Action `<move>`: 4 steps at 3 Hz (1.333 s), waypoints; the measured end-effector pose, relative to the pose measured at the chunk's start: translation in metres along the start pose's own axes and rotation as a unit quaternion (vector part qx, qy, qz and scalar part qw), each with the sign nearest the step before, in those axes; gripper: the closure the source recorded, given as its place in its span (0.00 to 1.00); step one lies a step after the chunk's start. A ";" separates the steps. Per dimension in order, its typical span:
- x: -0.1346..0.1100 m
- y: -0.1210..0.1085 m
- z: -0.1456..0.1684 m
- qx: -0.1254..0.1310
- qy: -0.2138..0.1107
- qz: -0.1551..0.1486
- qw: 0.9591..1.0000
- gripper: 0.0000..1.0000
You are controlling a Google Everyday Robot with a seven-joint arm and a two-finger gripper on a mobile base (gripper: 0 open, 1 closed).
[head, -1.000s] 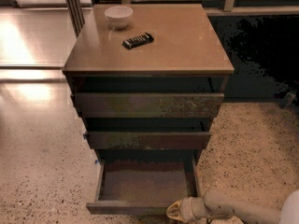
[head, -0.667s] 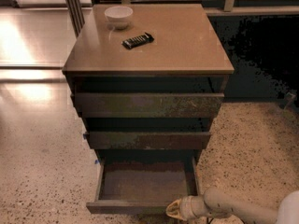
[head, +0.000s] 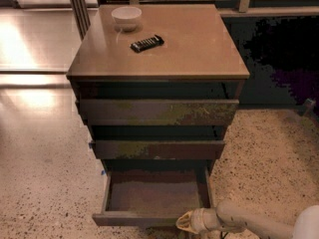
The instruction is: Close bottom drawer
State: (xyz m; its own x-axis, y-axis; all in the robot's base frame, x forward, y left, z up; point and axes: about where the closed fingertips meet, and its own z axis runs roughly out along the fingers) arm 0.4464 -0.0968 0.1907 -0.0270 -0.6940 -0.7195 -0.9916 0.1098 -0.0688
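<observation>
The bottom drawer (head: 155, 195) of the brown cabinet is pulled out, its shallow brown inside showing. Its dark front panel (head: 134, 219) runs along the bottom of the camera view. My gripper (head: 185, 223) is at the right end of that front panel, touching or just in front of it, on a pale arm coming in from the bottom right. The middle drawer front (head: 157, 149) and the widest upper drawer front (head: 158, 112) sit above, each pushed further in.
On the cabinet top (head: 199, 49) stand a white bowl (head: 126, 17) and a black remote-like object (head: 147, 43). Speckled floor lies on both sides. A dark area is at the right rear and a shiny floor at the left.
</observation>
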 end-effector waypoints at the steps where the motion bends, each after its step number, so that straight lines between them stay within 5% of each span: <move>1: 0.000 -0.004 -0.001 0.006 0.001 -0.002 1.000 1.00; 3: 0.006 -0.044 -0.021 0.085 0.020 -0.012 0.996 1.00; 4: 0.006 -0.043 -0.020 0.084 0.019 -0.012 0.996 1.00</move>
State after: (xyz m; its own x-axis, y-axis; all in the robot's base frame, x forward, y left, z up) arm 0.4863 -0.1201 0.2031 -0.0112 -0.7235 -0.6902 -0.9571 0.2076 -0.2021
